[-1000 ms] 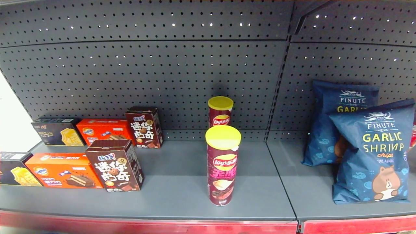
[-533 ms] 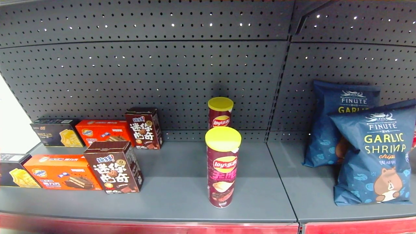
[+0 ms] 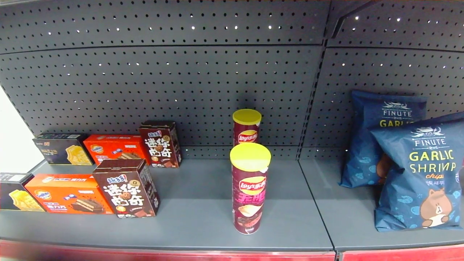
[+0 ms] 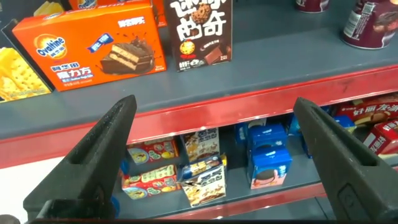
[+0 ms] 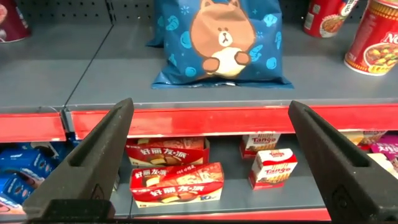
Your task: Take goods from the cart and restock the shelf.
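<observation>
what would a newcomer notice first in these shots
The tall chip can with its yellow lid stands upright in the middle of the shelf near the front, with a second can right behind it by the back panel. Next come the blue bags leaning at the right and the boxes in rows at the left. The left gripper and right gripper are open and empty, in front of the shelf's red edge.
</observation>
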Available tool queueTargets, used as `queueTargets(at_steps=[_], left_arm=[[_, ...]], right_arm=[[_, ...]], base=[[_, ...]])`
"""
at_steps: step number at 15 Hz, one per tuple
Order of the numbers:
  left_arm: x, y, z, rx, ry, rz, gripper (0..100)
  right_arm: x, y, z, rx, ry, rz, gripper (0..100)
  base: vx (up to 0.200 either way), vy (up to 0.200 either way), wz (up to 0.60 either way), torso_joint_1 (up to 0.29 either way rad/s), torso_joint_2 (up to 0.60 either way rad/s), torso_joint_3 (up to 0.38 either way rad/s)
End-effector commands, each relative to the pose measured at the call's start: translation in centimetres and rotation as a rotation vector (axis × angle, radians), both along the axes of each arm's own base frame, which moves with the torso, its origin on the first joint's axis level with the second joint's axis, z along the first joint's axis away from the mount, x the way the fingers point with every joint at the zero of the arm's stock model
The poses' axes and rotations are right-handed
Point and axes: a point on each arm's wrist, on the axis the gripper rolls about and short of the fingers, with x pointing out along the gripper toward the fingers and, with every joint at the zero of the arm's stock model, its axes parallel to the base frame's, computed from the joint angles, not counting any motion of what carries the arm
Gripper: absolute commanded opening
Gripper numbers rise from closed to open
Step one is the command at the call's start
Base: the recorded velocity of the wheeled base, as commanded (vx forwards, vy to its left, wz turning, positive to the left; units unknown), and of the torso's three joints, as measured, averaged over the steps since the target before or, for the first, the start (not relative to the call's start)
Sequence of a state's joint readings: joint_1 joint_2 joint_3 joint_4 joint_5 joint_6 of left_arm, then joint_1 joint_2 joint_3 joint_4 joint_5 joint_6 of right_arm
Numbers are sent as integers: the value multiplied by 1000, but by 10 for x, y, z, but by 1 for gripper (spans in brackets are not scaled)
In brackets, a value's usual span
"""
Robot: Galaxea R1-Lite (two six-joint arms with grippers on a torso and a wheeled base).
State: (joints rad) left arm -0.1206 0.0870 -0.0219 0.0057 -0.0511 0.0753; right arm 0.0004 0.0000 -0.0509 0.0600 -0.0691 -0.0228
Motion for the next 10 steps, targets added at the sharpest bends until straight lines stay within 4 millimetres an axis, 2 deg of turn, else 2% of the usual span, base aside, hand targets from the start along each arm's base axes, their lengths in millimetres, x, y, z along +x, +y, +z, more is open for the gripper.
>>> queueTargets(at_steps=[1,10], left_arm=[[0,0,0,0,4,0,100],[0,0,0,12,2,-3,100]], right_arm=[[0,0,0,0,2,0,100],[0,0,0,0,2,1,100]], base=[[0,0,0,0,0,0],[0,0,0,0,0,0]])
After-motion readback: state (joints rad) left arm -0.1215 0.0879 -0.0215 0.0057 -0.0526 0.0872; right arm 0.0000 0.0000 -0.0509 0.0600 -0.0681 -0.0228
